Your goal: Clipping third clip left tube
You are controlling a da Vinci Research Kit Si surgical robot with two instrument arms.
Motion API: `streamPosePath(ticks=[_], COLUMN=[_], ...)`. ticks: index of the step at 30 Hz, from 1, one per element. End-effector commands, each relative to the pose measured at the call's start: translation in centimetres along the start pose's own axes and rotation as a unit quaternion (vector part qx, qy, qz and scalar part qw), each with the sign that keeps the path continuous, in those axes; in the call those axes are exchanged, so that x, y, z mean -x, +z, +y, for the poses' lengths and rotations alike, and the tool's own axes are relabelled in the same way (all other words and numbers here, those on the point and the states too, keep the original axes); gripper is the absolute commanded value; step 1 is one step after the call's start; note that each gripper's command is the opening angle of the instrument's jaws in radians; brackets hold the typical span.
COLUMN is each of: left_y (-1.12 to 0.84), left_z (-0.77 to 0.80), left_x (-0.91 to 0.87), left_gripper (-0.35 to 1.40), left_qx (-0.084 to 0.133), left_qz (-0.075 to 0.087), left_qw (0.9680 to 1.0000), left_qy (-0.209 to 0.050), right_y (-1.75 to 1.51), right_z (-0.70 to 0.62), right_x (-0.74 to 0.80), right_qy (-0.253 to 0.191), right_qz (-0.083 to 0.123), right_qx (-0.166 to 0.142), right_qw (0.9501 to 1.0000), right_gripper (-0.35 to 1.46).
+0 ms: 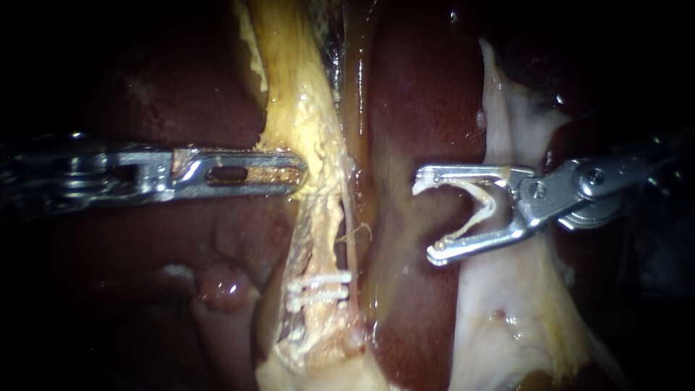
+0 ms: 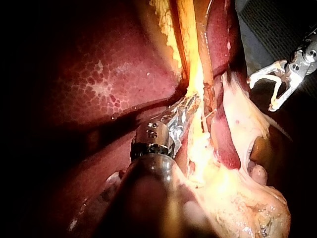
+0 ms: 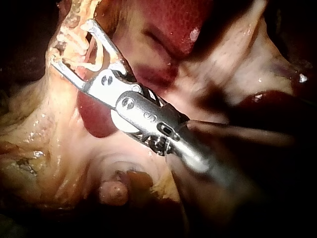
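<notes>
Pinches left tube (image 1: 311, 123) with left end effector (image 1: 299, 172), two clips (image 1: 322, 279) below it; grips spare clip (image 1: 486, 203) in wide-spread right end effector (image 1: 427, 216), apart from tube.

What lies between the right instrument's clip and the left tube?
Endoscope view: a brownish strand, then bare liver, between the right instrument's clip and the left tube.

Darkness rings the lit centre; beyond it lies a grey, perhaps woven, surface (image 2: 277, 22).
</notes>
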State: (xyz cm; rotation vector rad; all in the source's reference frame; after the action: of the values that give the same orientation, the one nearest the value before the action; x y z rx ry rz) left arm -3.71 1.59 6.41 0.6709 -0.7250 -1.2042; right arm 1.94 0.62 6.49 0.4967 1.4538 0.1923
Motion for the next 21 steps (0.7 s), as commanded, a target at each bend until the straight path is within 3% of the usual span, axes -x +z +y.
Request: streamPosePath(ticks=[1, 8, 13, 18, 21], left_y=[-0.01, -0.1, -0.44, -0.84, -1.0], left_z=[0.0, 0.01, 0.05, 0.05, 0.0], left_x=[0.0, 0.04, 0.2, 0.35, 0.4], left_gripper=[-0.35, -0.35, -0.35, -0.35, -0.35], left_qx=[0.0, -0.003, 0.004, 0.007, 0.001], left_qz=[0.0, 0.003, -0.001, -0.02, -0.026], left_qw=[1.0, 1.0, 1.0, 0.9998, 0.9996], left_qy=[0.0, 0.0, -0.002, -0.008, -0.014], right_y=[0.0, 0.11, 0.37, 0.7, 0.84], right_z=[0.0, -0.03, -0.09, -0.1, -0.08], right_x=[-0.01, 0.07, 0.31, 0.57, 0.66], right_qy=[0.0, -0.006, 0.036, 0.11, 0.129], right_qz=[0.0, 0.004, 0.003, 0.001, -0.002], right_qx=[0.0, -0.006, -0.017, -0.031, -0.035], right_qw=[1.0, 1.0, 0.9992, 0.9935, 0.991], right_gripper=[0.6, 0.6, 0.6, 0.6, 0.6])
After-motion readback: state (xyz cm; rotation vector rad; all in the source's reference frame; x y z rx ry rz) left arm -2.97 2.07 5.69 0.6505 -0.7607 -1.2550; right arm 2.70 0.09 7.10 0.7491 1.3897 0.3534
